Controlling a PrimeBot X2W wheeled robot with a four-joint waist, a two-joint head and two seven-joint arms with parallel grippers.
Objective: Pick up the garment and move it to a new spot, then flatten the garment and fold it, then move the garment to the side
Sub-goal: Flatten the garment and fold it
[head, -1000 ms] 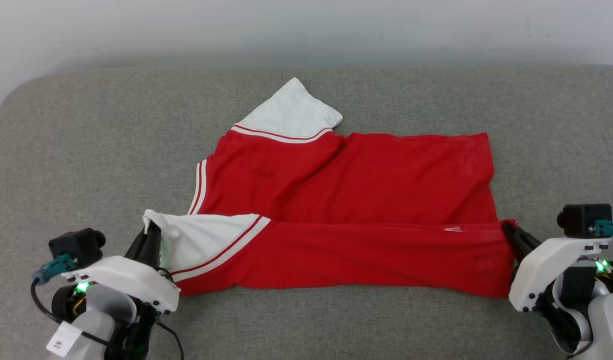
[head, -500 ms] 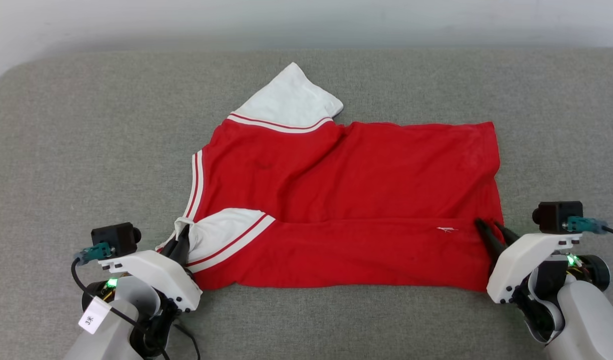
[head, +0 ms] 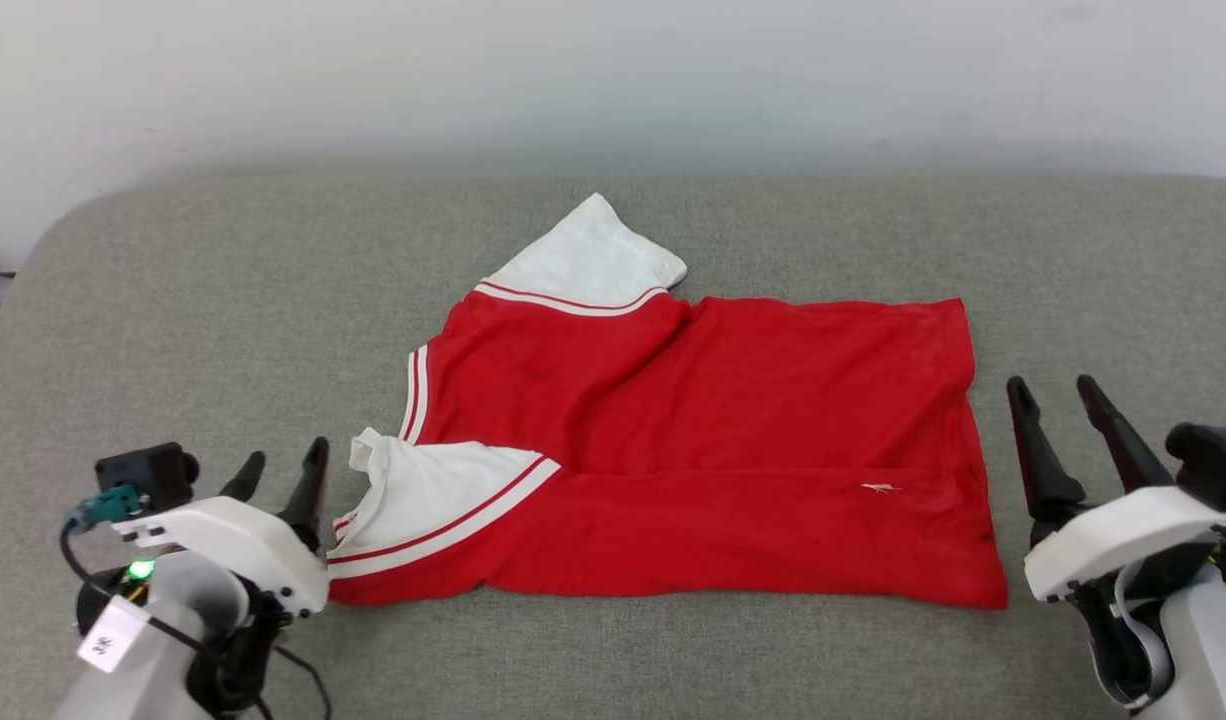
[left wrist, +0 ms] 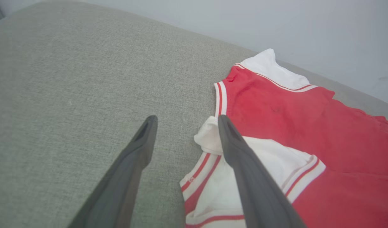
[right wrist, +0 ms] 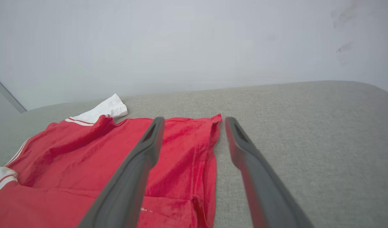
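The garment lies on the grey cushion, red with its near long edge folded over the body. One white sleeve points to the far side, and the other rests on the fold at the near left. My left gripper stands open just left of that near sleeve, with nothing between its fingers. In the left wrist view the left gripper has one finger over the garment's sleeve edge. My right gripper is open to the right of the hem. The right wrist view shows the right gripper astride the hem edge of the garment.
The grey upholstered cushion spreads wide on all sides of the garment, with rounded corners at the back. A pale wall rises behind its far edge. Bare fabric stretches to the left, right and front.
Both grippers have opened and let go of the garment, the left off the near sleeve, the right off the hem corner, and drawn outward. The head camera has also shifted.
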